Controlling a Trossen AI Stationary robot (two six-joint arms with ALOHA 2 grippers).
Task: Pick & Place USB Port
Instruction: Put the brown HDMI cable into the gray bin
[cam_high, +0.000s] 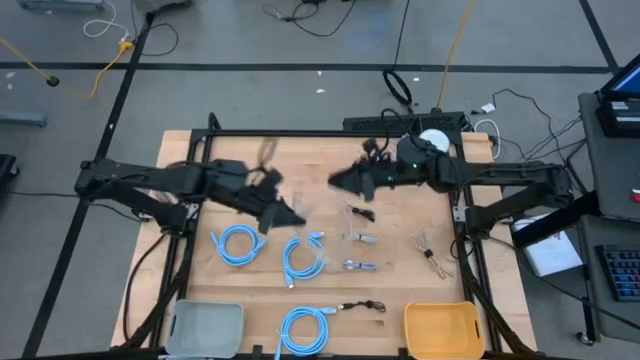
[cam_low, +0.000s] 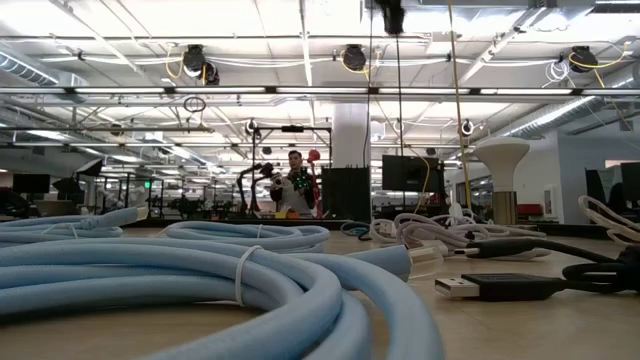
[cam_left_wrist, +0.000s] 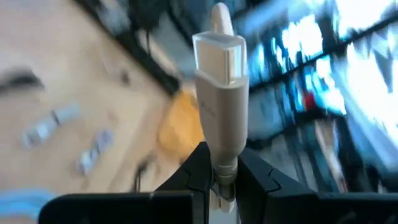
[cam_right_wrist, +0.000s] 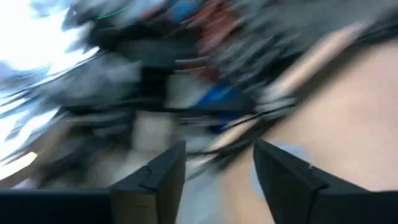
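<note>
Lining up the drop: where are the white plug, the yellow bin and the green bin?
white plug (cam_left_wrist: 221, 106), left wrist view, its body.
yellow bin (cam_high: 443, 328), high view, its floor.
green bin (cam_high: 207, 325), high view, its floor.

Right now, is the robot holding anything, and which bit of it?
Yes. The left gripper pinches a pale USB adapter by its narrow bottom end, plug pointing away. The right gripper has open fingers with nothing between them.

Two dark, slim multi-joint arms are seen from above, each mounted on a black tubular frame. The left end effector (cam_left_wrist: 217, 180) is formed of two matte black, angular fingers. The right end effector (cam_right_wrist: 214, 171) is built of similar black, flat-faced fingers
</note>
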